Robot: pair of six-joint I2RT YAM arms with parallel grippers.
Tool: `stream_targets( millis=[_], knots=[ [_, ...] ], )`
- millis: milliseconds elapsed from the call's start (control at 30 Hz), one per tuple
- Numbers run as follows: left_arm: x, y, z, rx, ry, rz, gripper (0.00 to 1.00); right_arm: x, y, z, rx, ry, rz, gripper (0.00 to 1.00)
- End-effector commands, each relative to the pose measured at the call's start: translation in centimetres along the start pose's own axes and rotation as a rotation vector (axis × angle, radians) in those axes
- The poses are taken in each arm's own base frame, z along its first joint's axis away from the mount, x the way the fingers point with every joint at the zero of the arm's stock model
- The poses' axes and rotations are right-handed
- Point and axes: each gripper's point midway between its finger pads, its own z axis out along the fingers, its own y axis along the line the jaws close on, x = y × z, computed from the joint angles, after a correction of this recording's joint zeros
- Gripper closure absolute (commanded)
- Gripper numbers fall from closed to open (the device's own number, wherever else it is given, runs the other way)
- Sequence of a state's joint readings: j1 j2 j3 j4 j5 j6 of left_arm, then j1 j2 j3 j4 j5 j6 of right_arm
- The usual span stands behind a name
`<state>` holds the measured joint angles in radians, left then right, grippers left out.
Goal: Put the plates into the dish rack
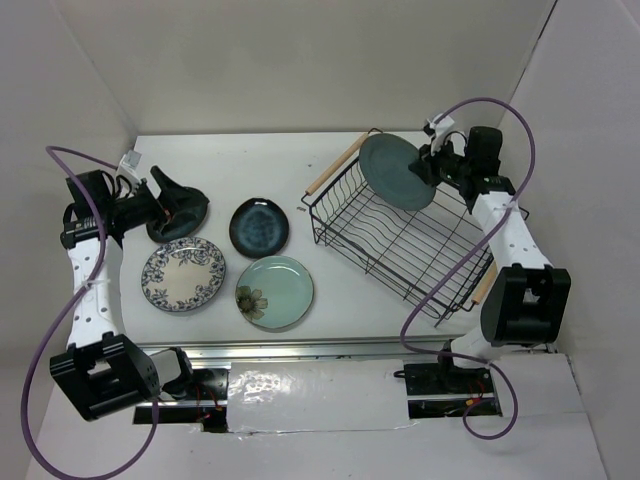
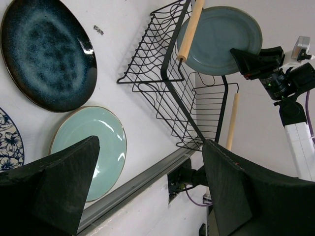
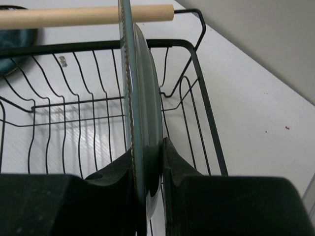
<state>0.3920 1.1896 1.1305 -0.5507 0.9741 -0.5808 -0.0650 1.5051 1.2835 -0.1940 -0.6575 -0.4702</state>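
My right gripper (image 1: 428, 168) is shut on the rim of the grey-teal plate (image 1: 397, 172) and holds it on edge above the far end of the black wire dish rack (image 1: 400, 235). In the right wrist view the plate (image 3: 142, 98) stands edge-on between my fingers (image 3: 174, 162), over the rack's slotted base (image 3: 74, 123). The navy plate (image 1: 260, 226), the mint flower plate (image 1: 274, 291) and the blue floral plate (image 1: 183, 274) lie flat on the table. My left gripper (image 1: 185, 205) is open and empty, just left of the navy plate (image 2: 47, 54).
The rack has two wooden rod handles, one at its far left (image 1: 335, 165) and one at its near right (image 1: 484, 283). White walls close in the table on three sides. A metal rail (image 1: 300, 348) runs along the near edge.
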Motion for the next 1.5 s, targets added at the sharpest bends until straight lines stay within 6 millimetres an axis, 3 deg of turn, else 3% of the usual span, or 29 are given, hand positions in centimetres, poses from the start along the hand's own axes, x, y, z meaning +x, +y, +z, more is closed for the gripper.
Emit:
stream_targets(
  millis=[0,367,633,833,967,1200,1333,1467],
  knots=[
    [-0.6,0.7,0.1,-0.011,-0.032,0.033,0.03,-7.0,-2.3,-0.5,0.11,-0.207,-0.199,1.0],
    [-0.9,1.9,1.2,0.012,0.006,-0.004,0.04,-3.7,-4.1,0.6,0.157,-0.075,-0.226,1.0],
    [-1.3,2.2,1.5,0.008,0.013,-0.016,0.05,-3.9,-5.1,1.0,0.138,-0.052,-0.273,1.0],
    [-1.6,2.2,1.4,-0.005,-0.003,-0.006,0.05,-2.7,-5.7,1.6,0.13,-0.013,-0.297,1.0],
    [-1.6,2.3,1.5,-0.004,0.003,-0.014,0.05,-2.5,-5.8,1.7,0.117,-0.004,-0.296,1.0],
    [-1.4,2.4,1.6,-0.002,0.003,-0.036,0.05,0.5,-5.1,2.3,0.082,0.039,-0.252,1.0],
    [-1.5,2.1,1.6,0.014,0.006,-0.036,0.05,1.1,-4.7,2.6,0.075,0.052,-0.236,1.0],
    [-1.6,2.1,1.6,0.012,0.003,-0.037,0.05,1.4,-4.7,3.0,0.067,0.059,-0.222,0.9]
  ],
)
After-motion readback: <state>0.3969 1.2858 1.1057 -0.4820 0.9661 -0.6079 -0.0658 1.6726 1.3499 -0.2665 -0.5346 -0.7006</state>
